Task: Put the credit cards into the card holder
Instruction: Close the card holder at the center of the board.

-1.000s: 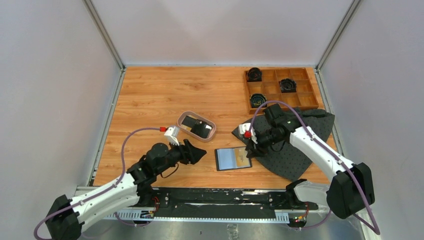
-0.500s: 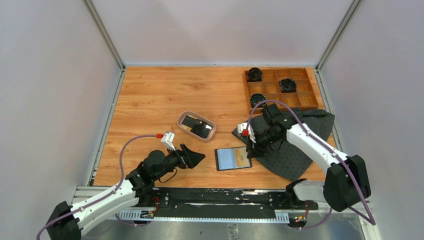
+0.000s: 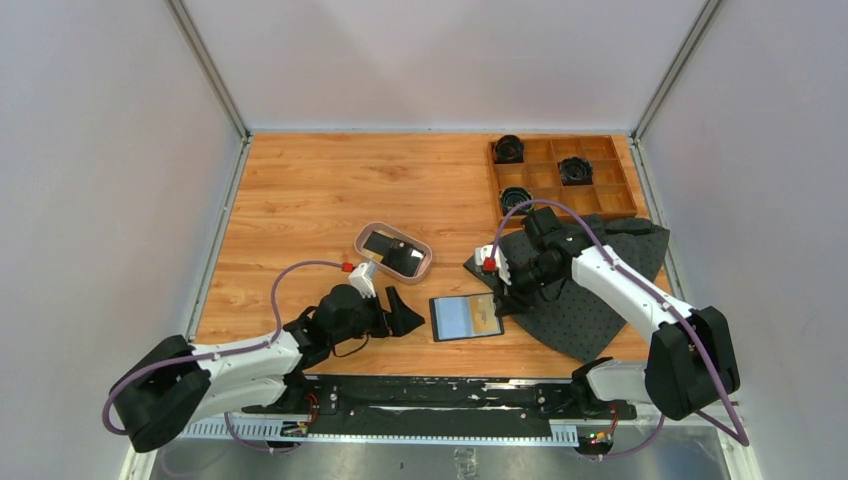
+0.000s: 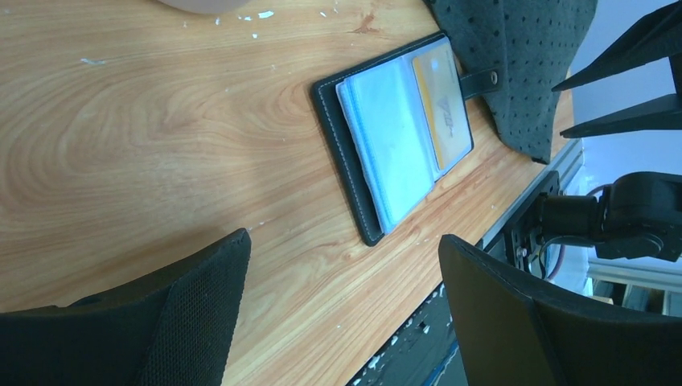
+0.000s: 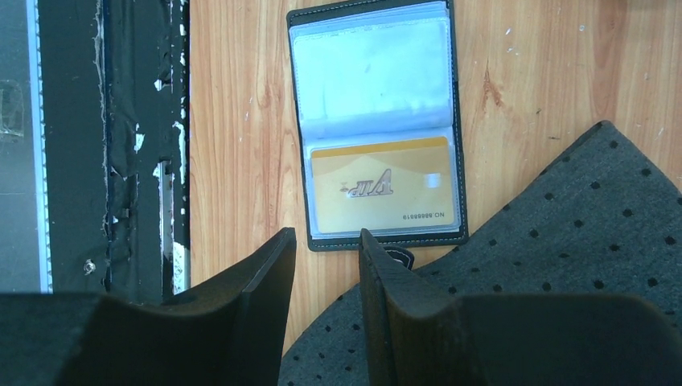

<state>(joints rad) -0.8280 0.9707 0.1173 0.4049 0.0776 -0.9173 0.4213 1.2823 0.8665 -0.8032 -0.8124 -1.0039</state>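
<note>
The open card holder [image 3: 467,317] shows a gold card [image 5: 382,189]. At its 9 o'clock the left end effector [image 3: 412,318] gapes, released; at 3 o'clock the right end effector [image 5: 326,235] is narrowly parted, empty.

We record a light-brown wooden compartment box [image 3: 605,176] on the orange-brown wooden tabletop [image 3: 330,190], with three black round items [image 3: 575,170] in its cells. A dark grey dotted fabric mat [image 3: 590,310] lies just beside the box's near edge. A small oval pale-rimmed tray [image 3: 358,243] sits well left of the box.

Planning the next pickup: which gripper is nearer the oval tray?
Left. The left gripper is at the tray's near side; the right gripper is farther right, by the card holder.
</note>
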